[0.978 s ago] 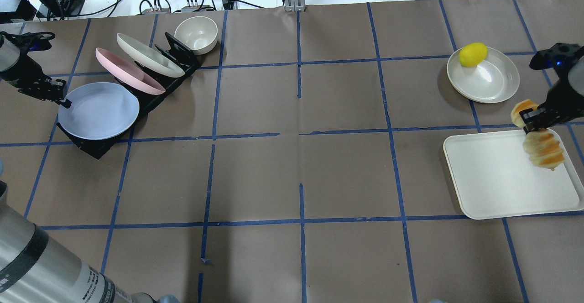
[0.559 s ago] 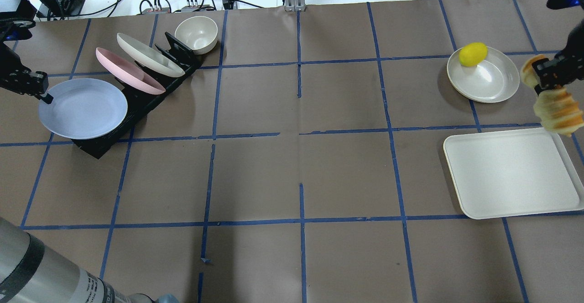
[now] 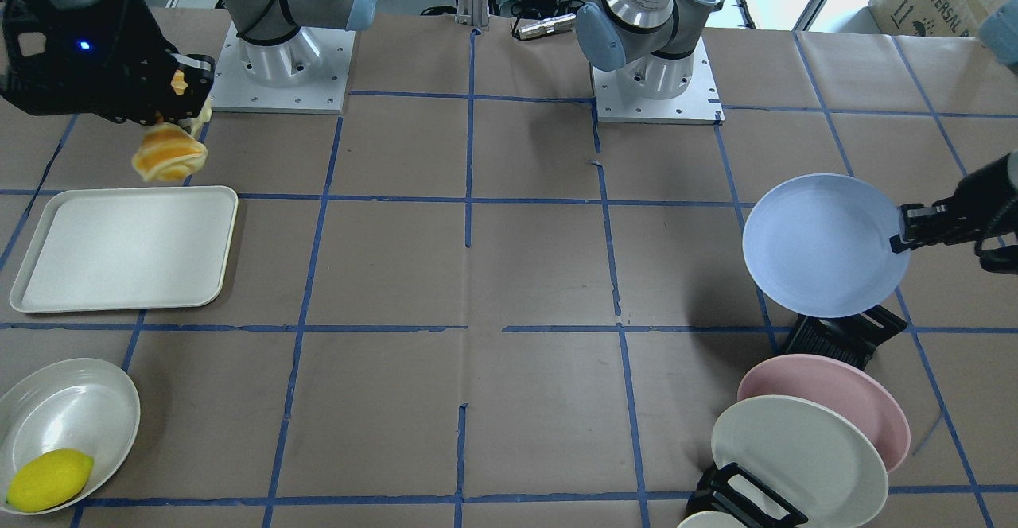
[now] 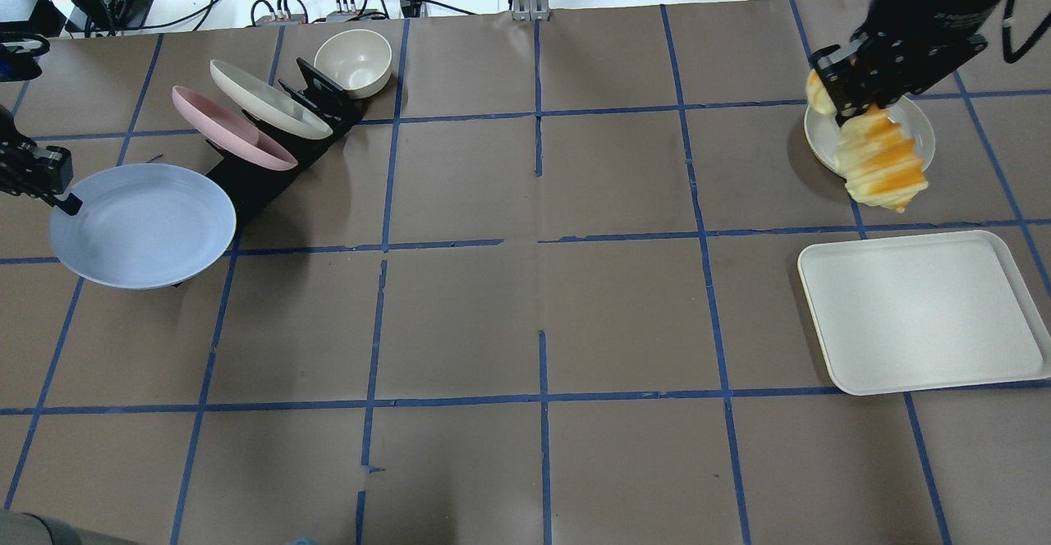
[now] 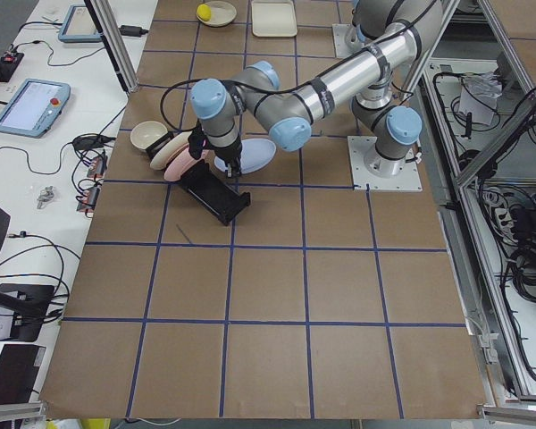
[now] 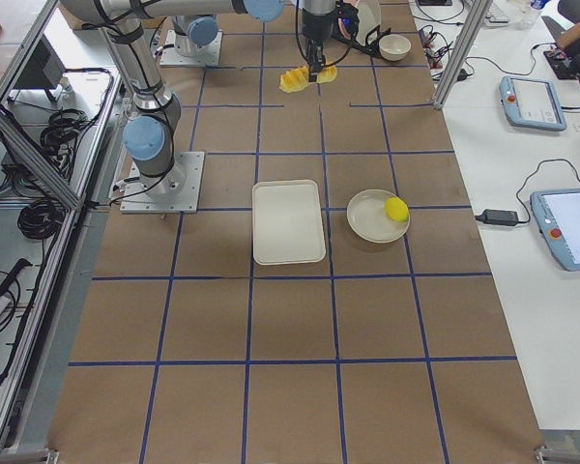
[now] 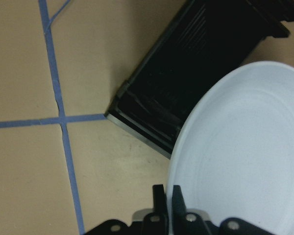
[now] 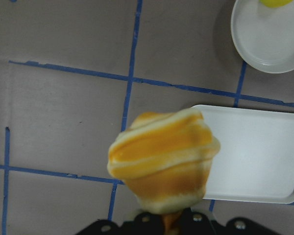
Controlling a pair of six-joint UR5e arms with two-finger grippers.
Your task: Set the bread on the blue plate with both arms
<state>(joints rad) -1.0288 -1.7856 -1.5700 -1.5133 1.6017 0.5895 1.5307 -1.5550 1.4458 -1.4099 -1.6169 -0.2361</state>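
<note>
The bread (image 4: 883, 163), a loaf striped orange and cream, hangs from my right gripper (image 4: 847, 106), which is shut on one end of it. It is held in the air near the white tray's left edge. It also shows in the front view (image 3: 169, 154) and fills the right wrist view (image 8: 164, 164). The blue plate (image 4: 144, 225) is clamped at its left rim by my left gripper (image 4: 64, 200) and held just off the black rack's near end. The plate also shows in the front view (image 3: 823, 246) and the left wrist view (image 7: 245, 156).
The black rack (image 4: 246, 180) holds a pink plate (image 4: 230, 128) and a cream plate (image 4: 267, 98), with a cream bowl (image 4: 353, 61) behind. A white tray (image 4: 920, 311) lies at the right. A yellow lemon (image 3: 48, 479) sits in the cream dish (image 3: 67, 409).
My right gripper has lifted the bread off the tray, then moved it to the left. My left gripper has drawn the blue plate out of the rack, left and nearer.
</note>
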